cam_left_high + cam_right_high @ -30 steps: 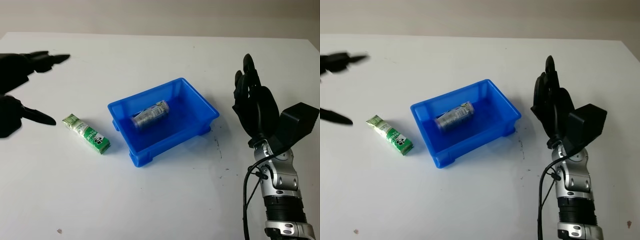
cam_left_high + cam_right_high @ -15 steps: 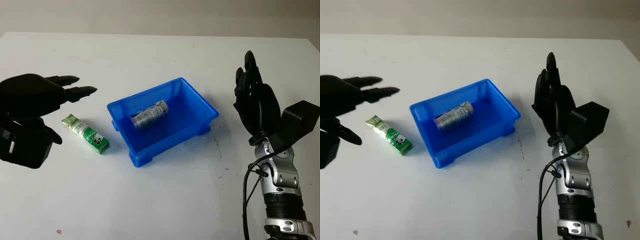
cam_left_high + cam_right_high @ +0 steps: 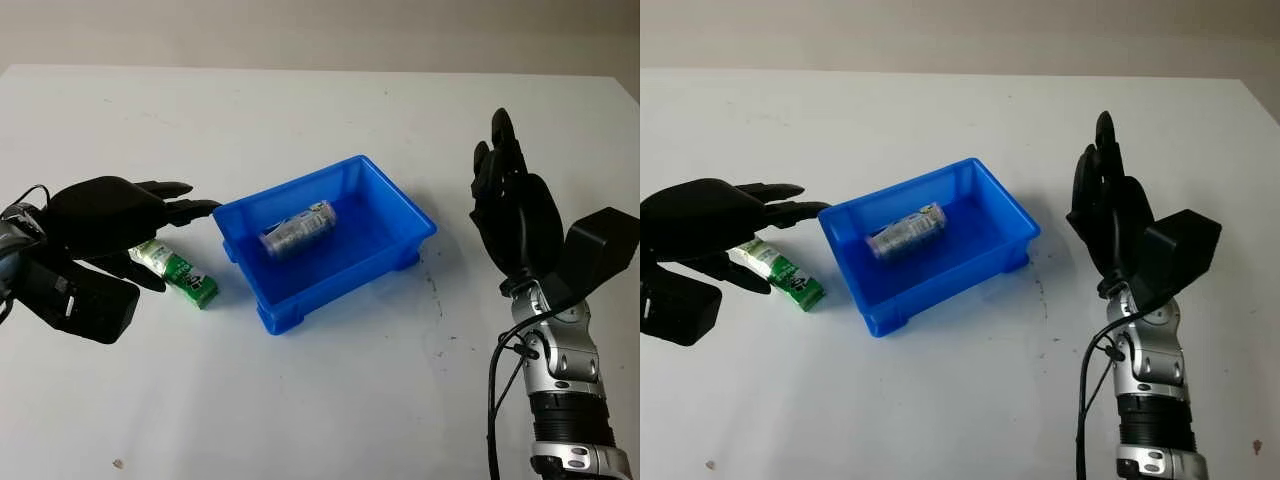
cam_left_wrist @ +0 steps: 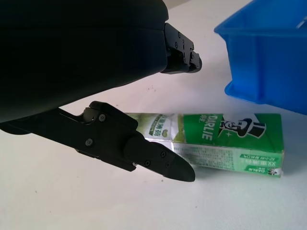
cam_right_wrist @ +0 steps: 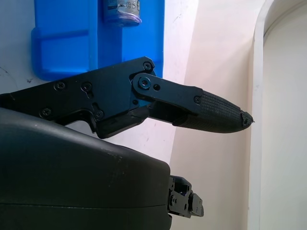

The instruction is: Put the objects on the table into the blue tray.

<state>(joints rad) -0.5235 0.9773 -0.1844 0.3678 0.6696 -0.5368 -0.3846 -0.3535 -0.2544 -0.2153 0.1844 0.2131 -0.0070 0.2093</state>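
White worktop [image 3: 330, 400] is carrying everything, and at its left side the left robot hand [image 3: 105, 215] is hovering open, holding nothing, directly over the far end of the green toothpaste box [image 3: 178, 269]. That box is lying flat with its long axis slanting toward the blue tray [image 3: 400, 212] just beside it, where a can [image 3: 297, 229] is already lying. Far right, the right robot hand [image 3: 510, 200] is standing open and idle, much farther from the box.
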